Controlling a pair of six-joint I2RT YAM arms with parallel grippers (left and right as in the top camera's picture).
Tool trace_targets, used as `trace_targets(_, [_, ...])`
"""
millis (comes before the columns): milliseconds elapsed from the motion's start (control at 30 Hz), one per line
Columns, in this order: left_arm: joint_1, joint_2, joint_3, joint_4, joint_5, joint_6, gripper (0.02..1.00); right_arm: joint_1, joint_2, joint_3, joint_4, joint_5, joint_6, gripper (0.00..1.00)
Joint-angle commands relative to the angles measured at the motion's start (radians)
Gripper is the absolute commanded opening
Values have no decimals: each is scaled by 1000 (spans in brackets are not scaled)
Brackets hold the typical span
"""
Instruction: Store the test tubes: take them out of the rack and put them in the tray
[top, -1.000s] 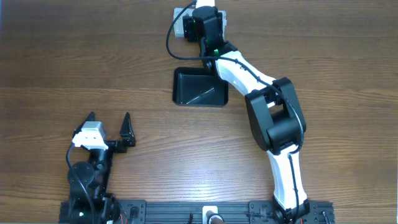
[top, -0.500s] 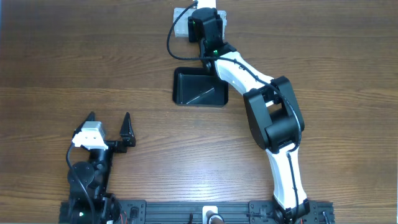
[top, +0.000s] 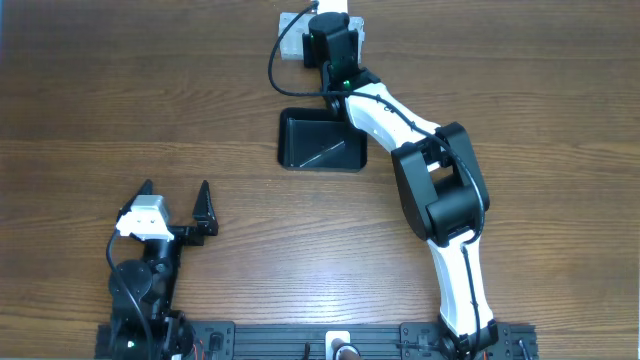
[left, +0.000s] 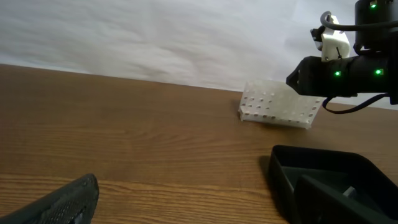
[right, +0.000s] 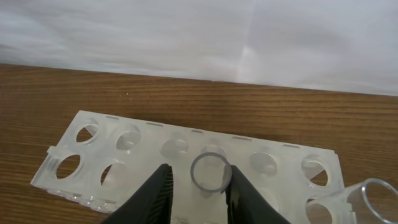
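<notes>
A clear plastic test tube rack (top: 298, 24) (right: 112, 155) (left: 277, 107) stands at the far edge of the table. My right gripper (right: 199, 177) is directly over it, open around an upright test tube (right: 211, 172) standing in a middle hole. Another test tube (right: 368, 200) stands in the rack off to one side. The black tray (top: 290, 140) (left: 283, 171) sits just in front of the rack with one test tube (top: 326, 153) lying in it. My left gripper (top: 176, 197) rests open near the front left, holding nothing.
The right arm (top: 440, 190) stretches across the table's right half and over the tray's right edge. A white wall rises behind the rack. Bare wooden tabletop lies between the left gripper and the tray.
The right gripper shifted slightly farther over the rack early on, then stayed put. The left arm has not moved.
</notes>
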Motion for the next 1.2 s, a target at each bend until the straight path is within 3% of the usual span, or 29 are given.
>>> trace_targets(33, [7, -4, -5, -3, 13, 1, 1000, -2, 15, 25, 0, 20, 6, 253])
trace_targets(633, [7, -4, -5, -3, 13, 1, 1000, 5, -4, 25, -1, 64, 5, 130])
trace_targets(1200, [7, -4, -5, -3, 13, 1, 1000, 14, -326, 25, -77, 64, -39, 130])
